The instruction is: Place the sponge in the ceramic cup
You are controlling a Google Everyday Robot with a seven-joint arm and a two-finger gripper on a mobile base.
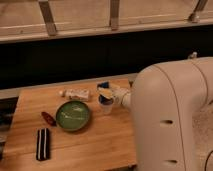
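The gripper (106,92) reaches in from the right over the back middle of the wooden table (95,145). It is opening to let go of the sponge (103,85), a small blue piece showing at its tip. Directly below it stands the ceramic cup (105,106), small, white and upright, just right of the green plate. The sponge is above the cup's mouth, not inside it. Part of the cup's rim is hidden by the gripper.
A round green plate (73,115) lies left of the cup. A small red oblong thing (48,118) and a black striped bar (43,144) lie further left. A white packet (76,93) lies behind the plate. My bulky white arm (170,120) covers the table's right side.
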